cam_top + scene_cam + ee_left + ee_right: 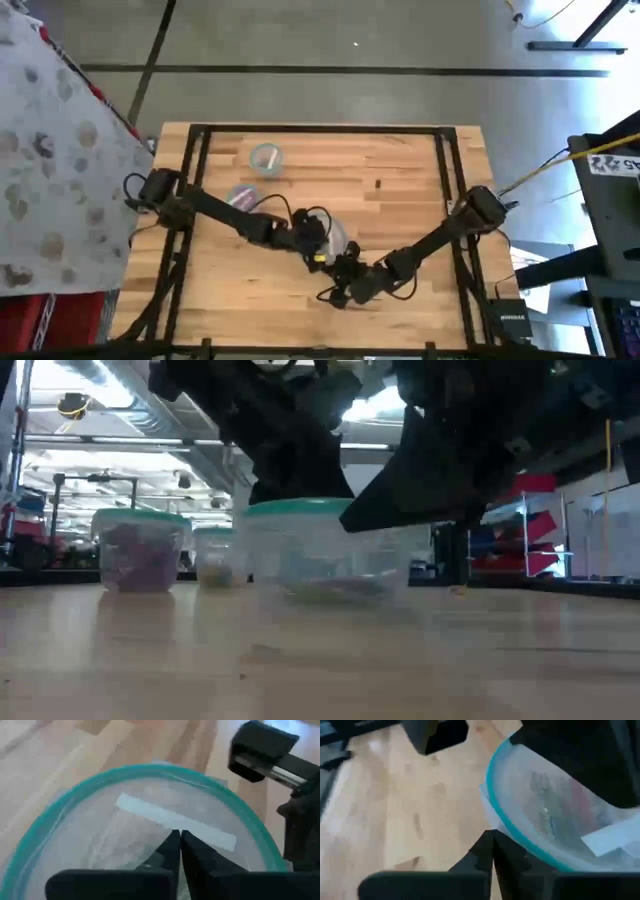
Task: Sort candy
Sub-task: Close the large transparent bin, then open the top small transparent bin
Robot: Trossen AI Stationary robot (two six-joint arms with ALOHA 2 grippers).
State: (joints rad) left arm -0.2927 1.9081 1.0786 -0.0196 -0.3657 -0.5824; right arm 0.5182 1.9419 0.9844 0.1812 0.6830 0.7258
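Observation:
A clear bowl with a teal rim (100,780) stands near the table's middle and shows nearest in the low view (320,550). It holds a few reddish and greenish candy pieces (560,805). My left gripper (180,837) is shut above the bowl's closed lid, and I see nothing between its fingers. My right gripper (493,837) is shut over the bare table just on the near side of this bowl (340,290). A white strip (175,820) is stuck on the bowl.
Two more teal-rimmed bowls stand toward the far left. One holds magenta candy (140,555) (243,196); the other (265,158) (218,555) holds yellowish pieces. Both arms cross close together over the table's near middle. Bare wood (400,170) lies at the far right.

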